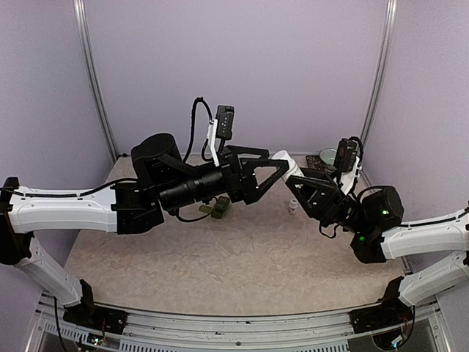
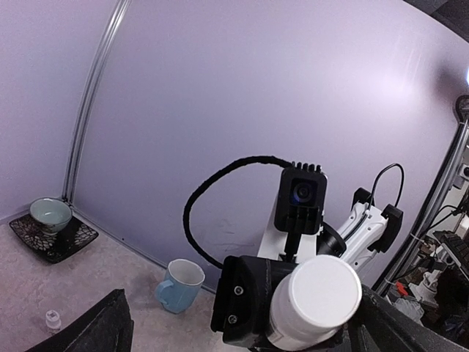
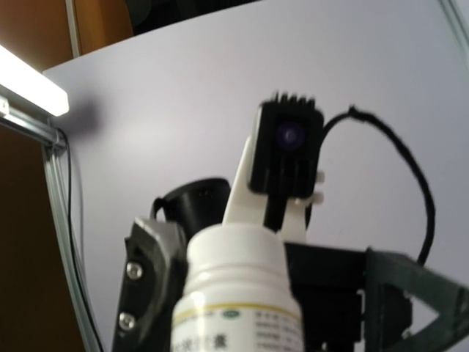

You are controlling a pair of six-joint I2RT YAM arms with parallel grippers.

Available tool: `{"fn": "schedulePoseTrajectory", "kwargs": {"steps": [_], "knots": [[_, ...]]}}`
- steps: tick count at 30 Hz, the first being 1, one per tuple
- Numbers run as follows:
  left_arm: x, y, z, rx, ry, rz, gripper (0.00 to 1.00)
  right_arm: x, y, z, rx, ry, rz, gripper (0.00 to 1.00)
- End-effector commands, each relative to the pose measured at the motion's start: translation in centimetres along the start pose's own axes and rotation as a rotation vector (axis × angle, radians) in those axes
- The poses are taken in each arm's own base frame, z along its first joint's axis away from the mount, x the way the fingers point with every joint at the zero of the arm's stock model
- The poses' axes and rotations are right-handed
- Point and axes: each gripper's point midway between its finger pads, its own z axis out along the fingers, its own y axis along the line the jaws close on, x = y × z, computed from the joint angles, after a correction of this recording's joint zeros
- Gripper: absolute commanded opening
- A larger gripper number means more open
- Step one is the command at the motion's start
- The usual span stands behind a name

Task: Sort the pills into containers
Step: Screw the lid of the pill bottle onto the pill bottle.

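Note:
A white pill bottle point(image 1: 282, 157) is held in the air between both arms over the middle of the table. My right gripper point(image 1: 295, 181) is shut on its labelled body point(image 3: 234, 308). The white cap point(image 2: 320, 292) points at my left gripper point(image 1: 281, 164), whose wide-apart fingers point(image 2: 99, 328) stand on either side of the cap and of one right finger. The containers, a dark green strip point(image 1: 218, 210), lie on the table under the left arm, partly hidden. No loose pills show.
A green bowl on a dark saucer point(image 1: 327, 157) stands at the back right, also in the left wrist view point(image 2: 51, 213). A pale blue mug point(image 2: 179, 284) stands by the right wall. A small white vial point(image 1: 292, 206) stands on the table below the grippers.

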Motion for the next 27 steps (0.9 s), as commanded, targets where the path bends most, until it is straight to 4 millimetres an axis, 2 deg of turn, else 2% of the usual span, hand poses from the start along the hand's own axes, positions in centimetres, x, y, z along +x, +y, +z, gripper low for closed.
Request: {"fn": "schedulePoseTrajectory", "kwargs": {"steps": [1,8,10,12,18,27], "knots": [[-0.4,0.8,-0.9,-0.029,-0.017,-0.007,0.99,-2.6,1.9,-0.3,-0.049,-0.076,-0.059,0.0],[-0.7,2.7,-2.2,-0.092,-0.022,-0.006,0.99,-3.3,2.8,-0.4,-0.07,-0.081,-0.072,0.0],[-1.2,2.6,-2.4,-0.086,-0.03,-0.001,0.99,-3.3,2.7,-0.4,-0.063,-0.077,-0.074,0.0],[-1.7,1.7,-2.5,-0.051,-0.037,0.005,0.99,-3.1,2.4,-0.4,-0.046,-0.071,-0.076,0.0],[-2.2,-3.4,-1.7,0.108,-0.03,0.069,0.99,-2.3,0.8,-0.5,0.024,-0.058,-0.07,0.0],[-3.0,-3.6,0.9,0.108,-0.057,0.085,0.99,0.1,-0.3,0.4,0.008,0.009,-0.029,0.0]]}}
